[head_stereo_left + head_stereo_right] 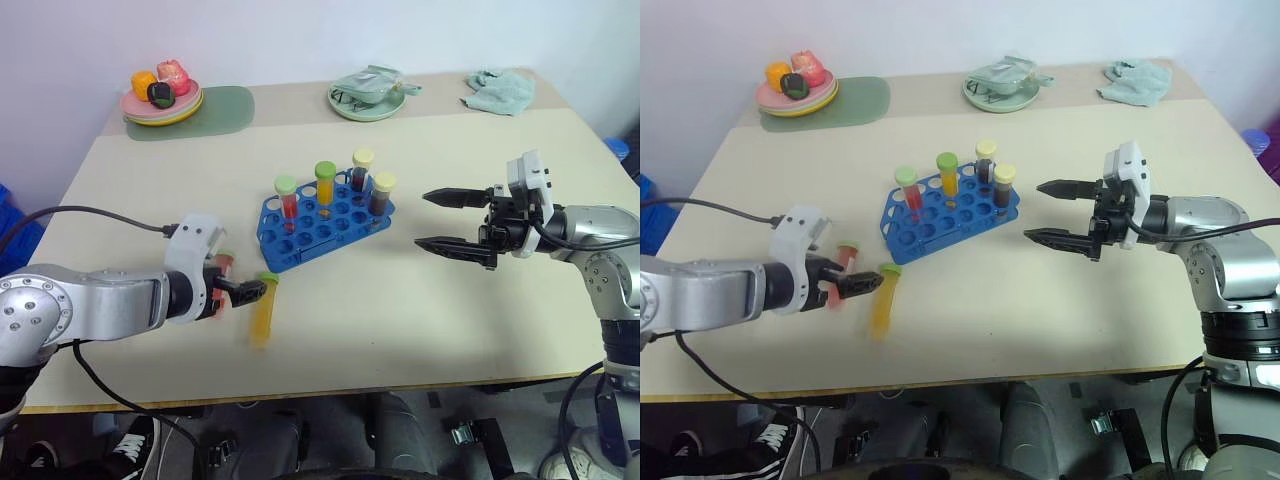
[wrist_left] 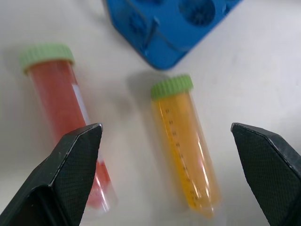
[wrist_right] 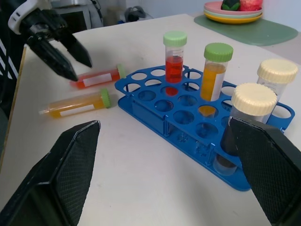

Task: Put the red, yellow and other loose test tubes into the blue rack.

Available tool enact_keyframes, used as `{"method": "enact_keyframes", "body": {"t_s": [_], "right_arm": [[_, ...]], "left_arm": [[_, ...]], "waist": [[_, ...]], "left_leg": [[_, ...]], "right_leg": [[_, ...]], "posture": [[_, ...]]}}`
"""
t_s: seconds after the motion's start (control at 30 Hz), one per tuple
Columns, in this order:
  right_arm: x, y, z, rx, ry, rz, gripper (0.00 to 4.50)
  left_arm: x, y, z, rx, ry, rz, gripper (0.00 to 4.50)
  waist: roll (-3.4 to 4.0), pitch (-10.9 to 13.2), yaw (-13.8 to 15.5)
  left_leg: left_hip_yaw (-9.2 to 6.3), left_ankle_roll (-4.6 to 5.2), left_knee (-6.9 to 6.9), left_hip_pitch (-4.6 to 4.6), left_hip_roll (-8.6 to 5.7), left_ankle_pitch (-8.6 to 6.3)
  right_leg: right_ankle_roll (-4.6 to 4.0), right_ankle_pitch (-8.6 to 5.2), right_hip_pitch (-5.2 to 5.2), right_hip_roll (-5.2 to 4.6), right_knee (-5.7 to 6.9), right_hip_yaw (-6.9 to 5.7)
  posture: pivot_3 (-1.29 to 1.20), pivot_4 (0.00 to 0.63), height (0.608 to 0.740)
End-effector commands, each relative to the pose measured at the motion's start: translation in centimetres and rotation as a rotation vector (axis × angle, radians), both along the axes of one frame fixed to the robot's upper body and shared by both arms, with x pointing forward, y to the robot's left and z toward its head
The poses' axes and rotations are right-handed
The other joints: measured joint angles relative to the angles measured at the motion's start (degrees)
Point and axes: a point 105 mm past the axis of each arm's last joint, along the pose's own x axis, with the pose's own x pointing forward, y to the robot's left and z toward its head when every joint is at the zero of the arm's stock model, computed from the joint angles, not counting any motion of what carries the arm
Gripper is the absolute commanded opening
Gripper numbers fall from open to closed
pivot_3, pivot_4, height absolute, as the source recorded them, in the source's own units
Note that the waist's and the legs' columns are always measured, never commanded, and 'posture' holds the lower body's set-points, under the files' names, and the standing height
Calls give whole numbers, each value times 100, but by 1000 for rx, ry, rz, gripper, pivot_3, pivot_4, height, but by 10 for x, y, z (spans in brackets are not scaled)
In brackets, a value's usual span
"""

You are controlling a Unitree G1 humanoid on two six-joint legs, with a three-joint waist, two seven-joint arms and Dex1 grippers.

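Beige surface with the blue rack near its middle, set at an angle. Four capped tubes stand upright in the rack's far rows: a red tube with green cap, an orange-yellow tube with green cap, and two dark-filled tubes with cream caps. The remaining holes of the rack are open.

Two loose tubes lie flat on the surface just beside the rack's left end: a yellow tube with a green cap, its cap toward the rack, and a red tube with a green cap, lying alongside it and apart from it.

The left gripper hovers over the two loose tubes, jaws released and spread wide; in the left wrist view the yellow tube lies between the two fingers, untouched, and the red tube passes under one finger.

The right gripper is held above the surface to the right of the rack, pointing toward it, jaws released and grasping nothing.

Along the far edge: a plate of toy food on a green mat, a pale green dish, and a crumpled cloth.
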Motion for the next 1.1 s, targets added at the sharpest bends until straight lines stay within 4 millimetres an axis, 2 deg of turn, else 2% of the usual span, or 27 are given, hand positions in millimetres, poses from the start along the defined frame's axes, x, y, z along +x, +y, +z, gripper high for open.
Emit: {"method": "enact_keyframes", "body": {"t_s": [0.03,0.17,0.5,0.93,1.03,1.1], "right_arm": [[-1,8,10,2,-40,29,4475],[-1,9,9,5,-38,30,4475],[0,9,10,-1,-47,19,4475],[0,8,9,-6,-48,4,4475],[0,8,9,-7,-50,2,4500],[0,7,9,-11,-51,-4,4500]], "left_arm": [[-6,-6,0,-29,3,-15,4500],[-8,-8,-5,-6,20,-26,4500],[-4,-27,-19,-16,68,-55,4500],[3,-28,-33,-3,107,25,4500],[4,-29,-36,-1,118,42,3621],[6,-29,-39,0,124,66,2669]], "waist": [[0,0,2],[0,0,17],[0,0,8],[-1,0,10],[-1,0,12],[-1,0,12]], "left_leg": [[3,0,-1,2,0,0],[6,1,1,4,0,0],[10,1,1,6,0,0],[10,1,1,7,0,0],[11,1,1,8,0,0],[11,1,1,8,0,0]], "right_leg": [[0,0,0,1,-2,3],[0,0,4,0,-5,3],[0,0,4,1,-5,6],[0,0,4,1,-7,8],[0,0,4,1,-7,9],[1,0,5,1,-7,9]], "posture": [[0,150,740],[0,150,740],[0,150,740],[0,150,740],[0,150,740],[0,150,740]]}}
